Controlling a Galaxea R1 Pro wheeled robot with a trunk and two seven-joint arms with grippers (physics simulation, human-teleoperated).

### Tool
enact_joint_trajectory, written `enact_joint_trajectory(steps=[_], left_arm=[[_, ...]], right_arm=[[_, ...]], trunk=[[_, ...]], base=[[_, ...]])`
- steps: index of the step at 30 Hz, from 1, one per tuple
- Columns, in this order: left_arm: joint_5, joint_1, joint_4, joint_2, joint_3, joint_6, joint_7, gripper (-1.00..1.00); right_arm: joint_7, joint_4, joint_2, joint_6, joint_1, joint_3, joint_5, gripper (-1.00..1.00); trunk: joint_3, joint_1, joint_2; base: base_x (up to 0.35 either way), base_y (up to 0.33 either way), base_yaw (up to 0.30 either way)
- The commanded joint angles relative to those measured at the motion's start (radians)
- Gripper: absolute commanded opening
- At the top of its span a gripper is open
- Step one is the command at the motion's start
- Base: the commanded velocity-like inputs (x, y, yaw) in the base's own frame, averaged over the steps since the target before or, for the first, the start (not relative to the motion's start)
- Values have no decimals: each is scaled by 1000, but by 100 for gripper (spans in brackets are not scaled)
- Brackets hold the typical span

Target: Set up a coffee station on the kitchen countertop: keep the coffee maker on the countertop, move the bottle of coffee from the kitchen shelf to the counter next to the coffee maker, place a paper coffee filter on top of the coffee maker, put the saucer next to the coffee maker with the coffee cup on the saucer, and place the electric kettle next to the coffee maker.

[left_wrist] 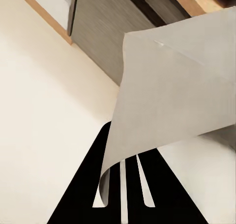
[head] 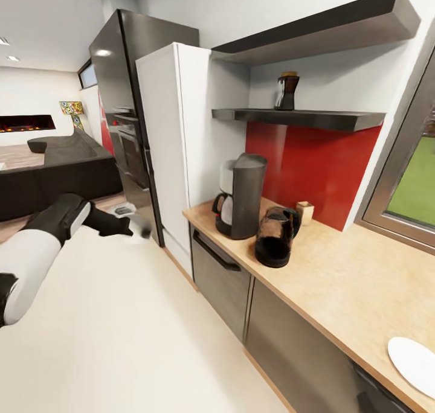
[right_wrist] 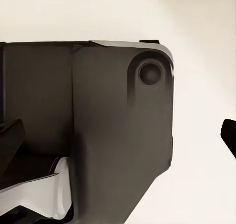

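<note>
- One left pincer (left_wrist: 120, 184) shows in the left wrist view, its two dark fingers (left_wrist: 83, 184) drawn close on the lower edge of one paper coffee filter (left_wrist: 172, 86); the pale sheet curls up from between them and spreads above the pincer toward the frame's upper right.
- In the head view the left arm (head: 36, 250) lies at the lower left, its black end (head: 109, 223) over the cream floor (head: 139, 328).
- The right wrist view gives a dark robot housing (right_wrist: 118, 135) over pale floor; whether the right pincer is open I cannot tell.
- One saucer (head: 414, 357), white, lies on the worktop (head: 338, 280) at the lower right corner.
- One electric kettle (head: 275, 235) stands mid-frame, just beside one coffee maker (head: 241, 195) to its left.
- One small tan object (head: 305, 212) sits behind the kettle by the red wall.
- Two black shelves: the lower kitchen shelf (head: 302, 118) carries one bottle of coffee (head: 286, 91), upper centre, well apart from the pincer.
</note>
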Motion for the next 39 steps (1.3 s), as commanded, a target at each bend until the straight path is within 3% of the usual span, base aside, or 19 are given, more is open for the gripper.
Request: enact_joint_trajectory(steps=[1, 6, 13, 16, 19, 24, 28, 30, 31, 32, 33, 39], left_arm=[[-1, -2, -1, -1, -10, 2, -1, -100], [0, -1, 0, -5, -115, 3, -7, -100], [-1, -15, 0, -19, -197, 1, -143, -100], [-1, -49, 24, -30, -242, 1, -163, -100], [-1, -111, 110, -47, -277, 2, -172, -100], [-1, -250, 297, -97, -295, 1, -177, -100], [-3, -322, 376, -134, -300, 2, -178, -100], [-4, -375, 424, -172, -323, 2, -178, -100], [-4, -396, 436, -188, -336, 2, -178, -100], [-5, -436, 450, -225, -369, 2, -178, -100], [-5, -446, 453, -239, -376, 3, -178, -100], [-5, -493, 457, -318, -387, 3, -182, -100]], right_arm=[[0, -1, 0, -2, 0, -1, 0, 100], [0, -1, -1, -1, 0, -1, 0, 100], [-2, 1, -1, 0, 0, -1, 0, 100], [-3, 2, -1, 1, 0, -1, 0, 100], [-3, 3, -2, 1, 0, -1, 0, 100], [-3, 3, -2, 1, 0, -2, 0, 100], [-3, 2, -2, 1, 0, -2, 0, 100], [-3, 2, -2, 1, 0, -2, 0, 100], [-3, 2, -2, 1, 0, -2, 0, 100], [-3, 2, -2, 1, 0, -2, 0, 100], [-3, 2, -2, 1, 0, -2, 0, 100], [-2, 4, -2, 1, 0, 2, 1, 100]], trunk=[[-2, 1, -2], [-2, 1, -2], [1, 1, -2], [2, 1, -2], [2, 1, -2], [2, 1, -2], [2, 1, -2], [2, 1, -2], [2, 1, -2], [2, 1, -2], [2, 1, -2], [2, 1, -2]], base=[[137, 94, 0], [32, 22, 0], [3, 2, -156], [0, 0, -204], [0, 0, -107], [0, 0, -27], [0, 0, -5], [0, 0, -1], [0, 0, 0], [0, 0, 0], [0, 0, 0], [0, 0, 0]])
